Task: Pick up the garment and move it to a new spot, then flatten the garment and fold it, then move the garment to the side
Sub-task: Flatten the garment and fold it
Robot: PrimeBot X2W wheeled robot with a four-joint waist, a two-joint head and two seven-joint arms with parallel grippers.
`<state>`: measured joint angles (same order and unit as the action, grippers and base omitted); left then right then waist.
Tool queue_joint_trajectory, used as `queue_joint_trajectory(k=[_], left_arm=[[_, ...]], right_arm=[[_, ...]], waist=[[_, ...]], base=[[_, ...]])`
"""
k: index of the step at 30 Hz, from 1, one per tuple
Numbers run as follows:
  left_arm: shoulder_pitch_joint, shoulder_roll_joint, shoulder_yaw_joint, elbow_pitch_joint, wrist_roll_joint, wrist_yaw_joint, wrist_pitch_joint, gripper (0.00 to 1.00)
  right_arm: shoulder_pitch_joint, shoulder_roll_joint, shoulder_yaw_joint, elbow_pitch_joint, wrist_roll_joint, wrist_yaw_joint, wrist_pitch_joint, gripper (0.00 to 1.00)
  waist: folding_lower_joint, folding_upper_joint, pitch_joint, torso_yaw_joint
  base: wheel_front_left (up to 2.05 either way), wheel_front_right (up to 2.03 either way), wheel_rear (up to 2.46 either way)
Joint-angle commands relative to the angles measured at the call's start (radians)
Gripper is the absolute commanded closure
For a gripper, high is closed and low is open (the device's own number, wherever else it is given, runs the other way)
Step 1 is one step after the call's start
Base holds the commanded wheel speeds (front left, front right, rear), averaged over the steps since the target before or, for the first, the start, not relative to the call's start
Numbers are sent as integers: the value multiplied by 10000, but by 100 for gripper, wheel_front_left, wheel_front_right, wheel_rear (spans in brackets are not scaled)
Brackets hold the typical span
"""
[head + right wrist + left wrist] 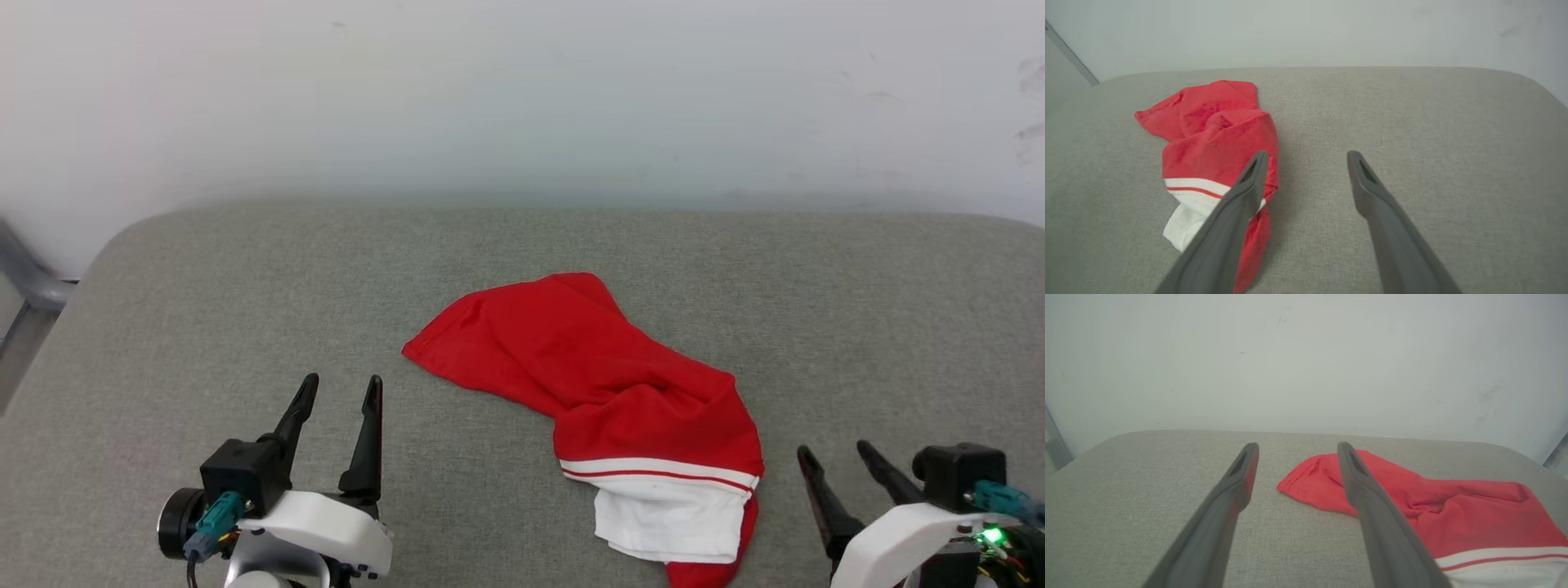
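Observation:
The garment (604, 367) is a red jersey with a white sleeve panel and red-and-white striped trim. It lies crumpled in a long heap on the grey cushion, running from the middle toward the near right. My left gripper (341, 388) hovers open at the near left, well clear of the cloth's left tip. My right gripper (834, 452) stands open just right of the white sleeve end. In the left wrist view the garment (1453, 514) lies to the right of my open left gripper (1295, 449). In the right wrist view the garment (1208, 134) lies left of my open right gripper (1306, 157).
The grey fabric cushion (204, 327) spreads wide with rounded far corners. A pale wall (522, 98) rises directly behind it. A grey metal frame piece (28, 286) shows past the cushion's left edge.

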<state>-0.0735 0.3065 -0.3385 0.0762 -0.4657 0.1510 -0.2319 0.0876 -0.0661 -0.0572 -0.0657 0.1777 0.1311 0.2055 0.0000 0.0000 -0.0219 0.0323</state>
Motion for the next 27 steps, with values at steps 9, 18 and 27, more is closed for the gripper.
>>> queue_joint_trajectory(k=[9,18,27], left_arm=[[-571,-334,-108,90,43,-88,-175,0],[-1047,-727,-115,194,156,-238,-294,0],[-1306,-1001,41,430,302,-423,-346,0]], right_arm=[[-190,-1625,1822,-464,1437,-7,3361,0],[-1160,-2487,3133,-135,1826,-7,3919,0],[-2054,-2781,3685,-207,1853,-7,3575,100]], waist=[[0,0,568,690],[0,0,1395,1151],[0,0,1774,1222]], base=[[0,0,0],[0,0,0],[0,0,0]])
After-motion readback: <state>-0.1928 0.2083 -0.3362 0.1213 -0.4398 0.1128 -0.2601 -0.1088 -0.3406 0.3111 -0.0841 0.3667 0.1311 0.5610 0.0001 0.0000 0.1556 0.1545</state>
